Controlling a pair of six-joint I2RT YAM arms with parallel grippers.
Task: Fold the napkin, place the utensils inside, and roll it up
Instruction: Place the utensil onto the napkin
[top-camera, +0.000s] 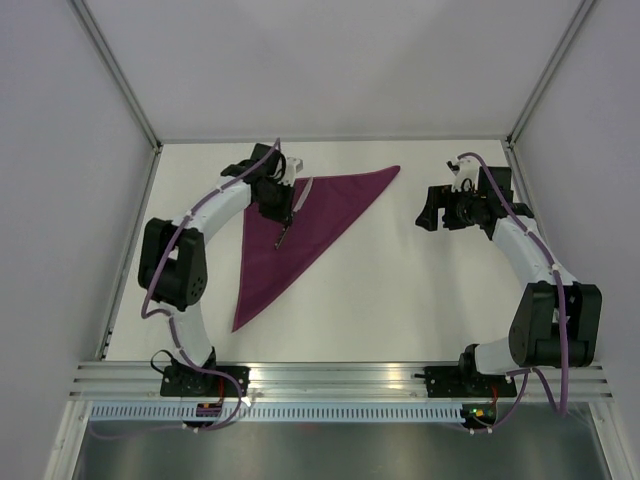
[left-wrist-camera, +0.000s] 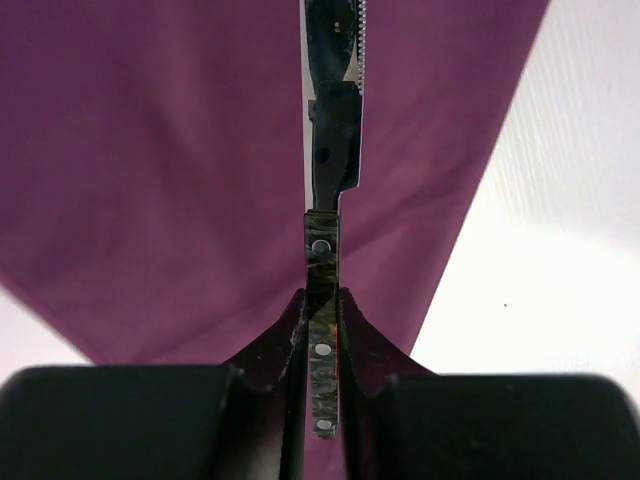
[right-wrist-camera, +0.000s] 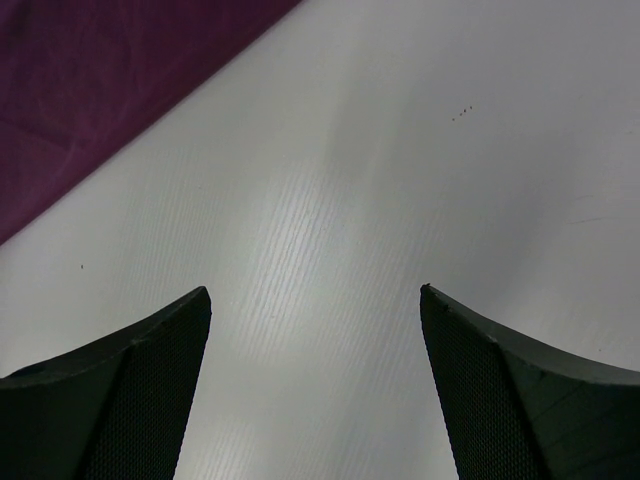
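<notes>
The magenta napkin (top-camera: 330, 205) lies folded into a long triangle on the white table, one tip at the near left and one at the far right. My left gripper (top-camera: 284, 230) hangs over its left part, shut on the dark riveted handle of a knife (top-camera: 303, 192). In the left wrist view the gripper (left-wrist-camera: 322, 330) clamps the handle, and the serrated knife (left-wrist-camera: 335, 150) runs ahead above the napkin (left-wrist-camera: 150, 150). My right gripper (top-camera: 428, 210) is open and empty over bare table, right of the napkin. The right wrist view (right-wrist-camera: 315, 300) shows a napkin corner (right-wrist-camera: 90, 80). No other utensil shows.
White walls and metal frame posts (top-camera: 120, 80) enclose the white table (top-camera: 400, 290) at the back and sides. An aluminium rail (top-camera: 340, 375) carrying both arm bases runs along the near edge.
</notes>
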